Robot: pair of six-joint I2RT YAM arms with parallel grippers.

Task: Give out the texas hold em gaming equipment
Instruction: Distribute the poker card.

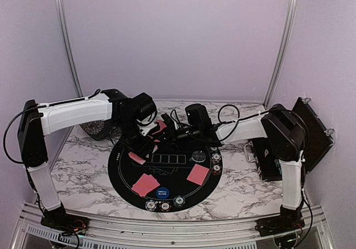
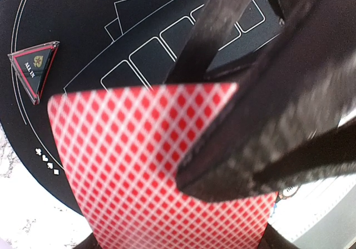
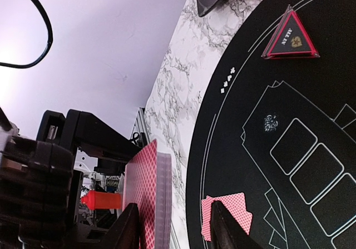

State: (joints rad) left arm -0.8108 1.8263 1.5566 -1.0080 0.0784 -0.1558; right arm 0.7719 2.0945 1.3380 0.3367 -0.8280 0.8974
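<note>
Left end effector [image 2: 186, 138] grips red-backed cards [image 2: 122, 160], short edge toward mat [image 2: 83, 32] centre; right end effector [image 3: 175, 229] open.

Left hand [image 1: 148, 138] clamped, right hand [image 3: 172, 227] parted, arms angled inward

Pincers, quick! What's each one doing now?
Left pincer: closed, holding the deck of red-backed cards.
Right pincer: open, close to that deck.

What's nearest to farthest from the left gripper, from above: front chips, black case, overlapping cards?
1. Overlapping cards, near-left on the mat, just before the left gripper.
2. Front chips, mat's near edge.
3. Black case, off the mat, right.
</note>
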